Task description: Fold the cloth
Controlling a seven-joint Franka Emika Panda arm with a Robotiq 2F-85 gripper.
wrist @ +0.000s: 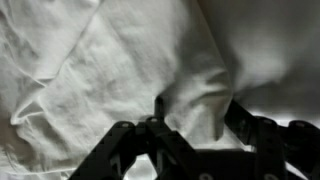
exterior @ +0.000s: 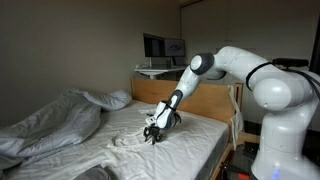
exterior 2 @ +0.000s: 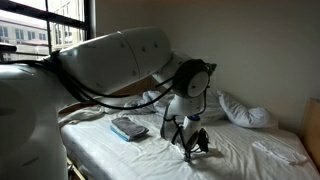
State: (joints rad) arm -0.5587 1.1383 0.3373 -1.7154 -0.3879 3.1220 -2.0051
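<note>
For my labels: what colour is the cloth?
The cloth is white; clearest in wrist view.

Dim room, plain grey wall [exterior: 70,40]. Wooden headboard [exterior: 148,88] at centre, with a dark monitor [exterior: 163,46] on a shelf [exterior: 152,71] at 12 o'clock. Window [exterior 2: 40,25] at 10 o'clock in an exterior view: daylight, buildings outside.

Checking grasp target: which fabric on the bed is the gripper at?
The thin wrinkled cloth, spread flat beneath it; the puffy duvet lies heaped aside.
</note>
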